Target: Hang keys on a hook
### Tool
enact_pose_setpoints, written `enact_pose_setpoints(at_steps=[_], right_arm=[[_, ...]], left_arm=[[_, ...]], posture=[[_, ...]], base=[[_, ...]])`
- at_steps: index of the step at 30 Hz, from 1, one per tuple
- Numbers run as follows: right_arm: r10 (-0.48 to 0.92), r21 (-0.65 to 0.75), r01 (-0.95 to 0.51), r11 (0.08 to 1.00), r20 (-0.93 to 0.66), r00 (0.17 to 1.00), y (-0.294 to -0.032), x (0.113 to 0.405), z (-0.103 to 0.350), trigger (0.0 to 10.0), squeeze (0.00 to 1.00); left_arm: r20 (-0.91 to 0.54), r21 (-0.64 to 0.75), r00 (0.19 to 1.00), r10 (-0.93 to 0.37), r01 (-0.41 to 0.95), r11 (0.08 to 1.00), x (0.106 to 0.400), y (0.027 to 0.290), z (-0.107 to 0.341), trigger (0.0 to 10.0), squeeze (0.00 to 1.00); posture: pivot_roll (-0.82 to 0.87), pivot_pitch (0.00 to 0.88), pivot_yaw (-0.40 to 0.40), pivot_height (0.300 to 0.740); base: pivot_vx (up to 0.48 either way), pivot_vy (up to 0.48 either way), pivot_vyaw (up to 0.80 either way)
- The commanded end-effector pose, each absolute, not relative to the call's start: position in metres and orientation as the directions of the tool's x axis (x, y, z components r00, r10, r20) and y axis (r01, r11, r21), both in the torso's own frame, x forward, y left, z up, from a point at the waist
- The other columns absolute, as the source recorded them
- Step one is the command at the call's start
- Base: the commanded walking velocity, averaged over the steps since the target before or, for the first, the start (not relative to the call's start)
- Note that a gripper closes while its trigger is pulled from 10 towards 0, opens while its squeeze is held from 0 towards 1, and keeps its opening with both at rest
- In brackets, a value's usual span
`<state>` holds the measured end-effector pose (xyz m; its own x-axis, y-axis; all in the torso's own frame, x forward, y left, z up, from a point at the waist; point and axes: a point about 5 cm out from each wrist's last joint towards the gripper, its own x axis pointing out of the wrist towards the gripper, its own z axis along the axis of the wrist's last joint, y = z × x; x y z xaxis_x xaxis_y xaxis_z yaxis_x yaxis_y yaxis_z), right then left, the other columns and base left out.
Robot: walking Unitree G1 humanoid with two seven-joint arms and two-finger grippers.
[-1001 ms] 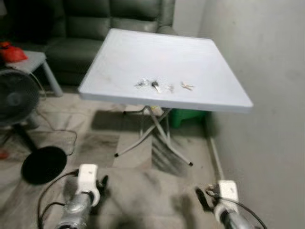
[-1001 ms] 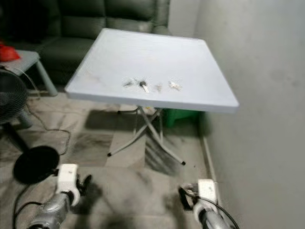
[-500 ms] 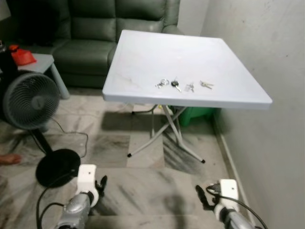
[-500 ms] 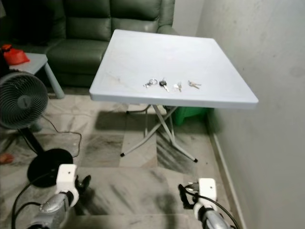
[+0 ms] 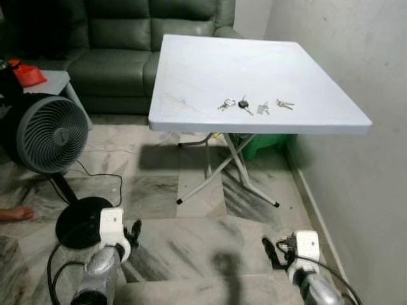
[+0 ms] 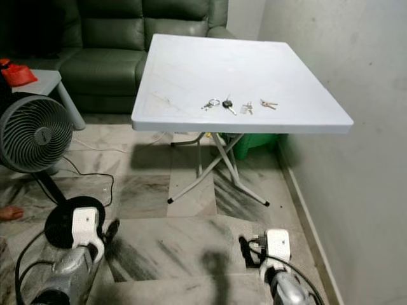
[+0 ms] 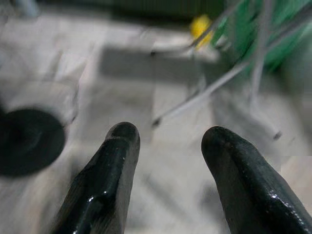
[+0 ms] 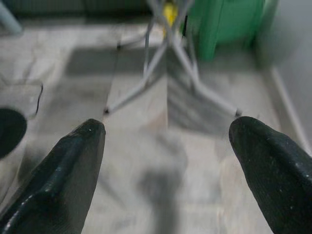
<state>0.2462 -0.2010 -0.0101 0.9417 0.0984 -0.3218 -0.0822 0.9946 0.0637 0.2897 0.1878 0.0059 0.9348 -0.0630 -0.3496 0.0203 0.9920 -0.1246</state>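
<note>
Ahead of my left pincer [image 7: 165,141], whose fingers are glossy black, the folding table [image 5: 210,70] is white. The sofa [image 5: 121,38] beyond is dark green. The floor [image 5: 191,235] beneath is grey-and-white marbled. The fan [image 5: 51,133] is grey with a black base.

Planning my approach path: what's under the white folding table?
Under the white folding table, crossed grey metal legs stand on marble floor, with a green plastic bin behind them and something yellow. The tabletop hides the bin's upper part.
</note>
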Motion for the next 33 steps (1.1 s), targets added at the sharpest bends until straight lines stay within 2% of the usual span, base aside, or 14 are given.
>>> enact_pose_setpoints(at_steps=[1, 6, 11, 13, 16, 22, 33], right_arm=[[0.081, 0.036, -0.075, 0.997, -0.255, 0.963, -0.204, 0.260, 0.007, 10.0, 0.00], [0.041, 0.018, -0.039, 0.999, -0.120, 0.992, -0.207, 0.282, 0.040, 10.0, 0.00], [0.025, -0.006, -0.025, 1.000, -0.006, 1.000, -0.209, 0.287, 0.069, 10.0, 0.00], [0.053, -0.012, -0.053, 0.999, 0.006, 0.999, -0.205, 0.285, 0.072, 10.0, 0.00], [0.109, -0.059, -0.107, 0.992, 0.023, 0.994, -0.193, 0.283, 0.078, 10.0, 0.00], [0.127, -0.015, -0.126, 0.992, 0.038, 0.991, -0.184, 0.285, 0.088, 10.0, 0.00], [0.146, 0.006, -0.147, 0.989, 0.065, 0.987, -0.182, 0.291, 0.108, 10.0, 0.00]], left_arm=[[-0.286, -0.133, 0.955, -0.077, 0.040, 0.990, 0.303, 0.186, 0.022, 10.0, 0.00], [-0.162, -0.149, 0.984, -0.078, 0.054, 0.987, 0.321, 0.186, 0.052, 10.0, 0.00], [-0.054, -0.131, 0.994, -0.091, 0.083, 0.988, 0.321, 0.182, 0.075, 10.0, 0.00], [-0.041, -0.120, 0.995, -0.089, 0.083, 0.989, 0.319, 0.181, 0.078, 10.0, 0.00], [-0.031, -0.178, 0.993, -0.111, 0.104, 0.979, 0.318, 0.175, 0.088, 10.0, 0.00], [0.008, -0.181, 0.991, -0.136, 0.135, 0.974, 0.319, 0.167, 0.104, 10.0, 0.00], [-0.008, -0.117, 0.989, -0.149, 0.147, 0.982, 0.320, 0.177, 0.111, 10.0, 0.00]], posture=[[-0.08, 0.037, -0.032, 0.740], [-0.09, 0.034, -0.028, 0.740], [-0.08, 0.036, -0.028, 0.740], [-0.08, 0.036, -0.028, 0.740], [-0.08, 0.038, -0.026, 0.740], [-0.07, 0.033, -0.026, 0.740], [-0.07, 0.029, -0.020, 0.740]], base=[[0.000, 0.000, 0.00], [0.000, 0.000, 0.00], [0.000, 0.000, 0.00], [0.000, 0.000, 0.00], [0.000, 0.000, 0.00], [0.000, 0.000, 0.00], [0.330, 0.000, 0.00]])
